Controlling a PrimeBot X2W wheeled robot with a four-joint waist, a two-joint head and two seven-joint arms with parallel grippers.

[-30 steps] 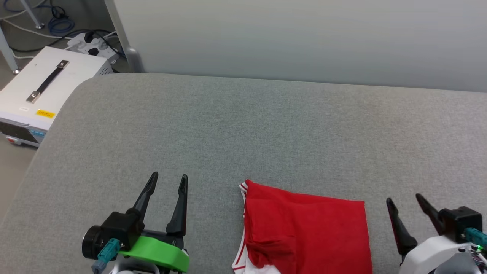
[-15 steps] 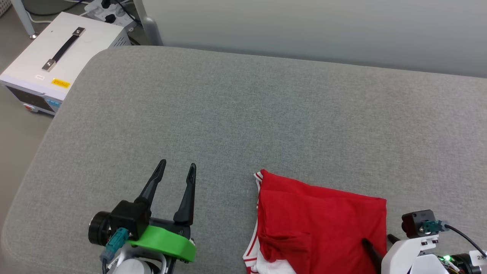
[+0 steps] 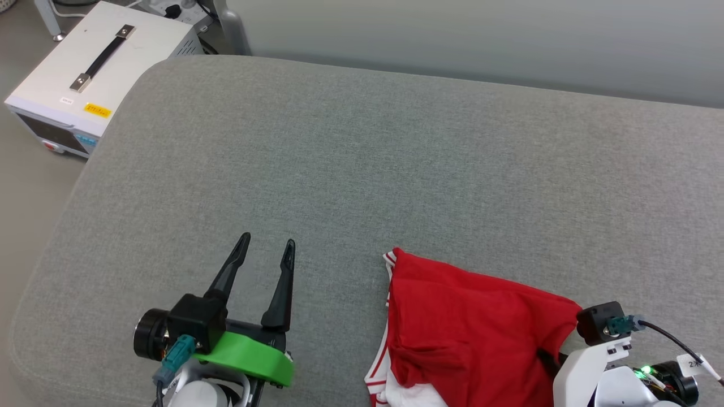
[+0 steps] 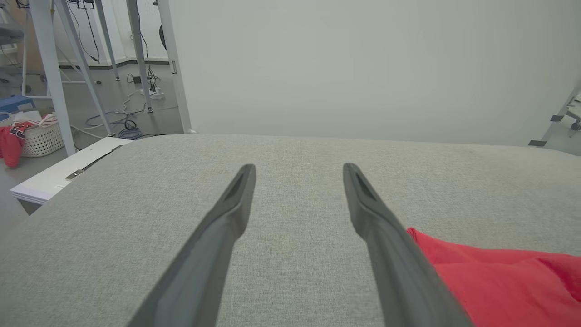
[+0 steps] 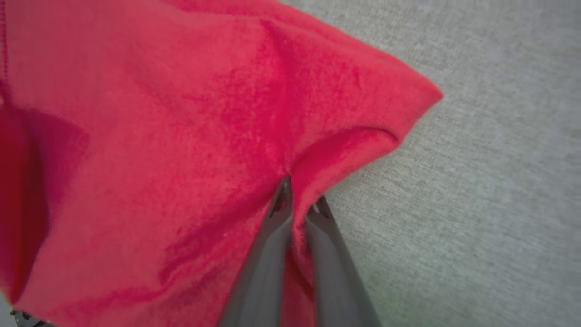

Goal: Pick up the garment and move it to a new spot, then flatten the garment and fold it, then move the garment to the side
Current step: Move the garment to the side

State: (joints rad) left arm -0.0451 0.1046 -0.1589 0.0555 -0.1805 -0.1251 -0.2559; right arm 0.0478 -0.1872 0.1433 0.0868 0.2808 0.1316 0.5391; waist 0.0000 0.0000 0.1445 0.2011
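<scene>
Garment edge sits pinched tight in the right hand.

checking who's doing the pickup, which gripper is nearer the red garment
Right. The right gripper is shut on a fold of the garment near its right edge. The left gripper is open over the grey cushion, apart from the garment's left edge.

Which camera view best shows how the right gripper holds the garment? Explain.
The right wrist view: the right gripper pinches a fold of the garment close up. The head view shows most of the garment, the pinch mostly hidden by the arm. The left wrist view catches one red corner.
</scene>
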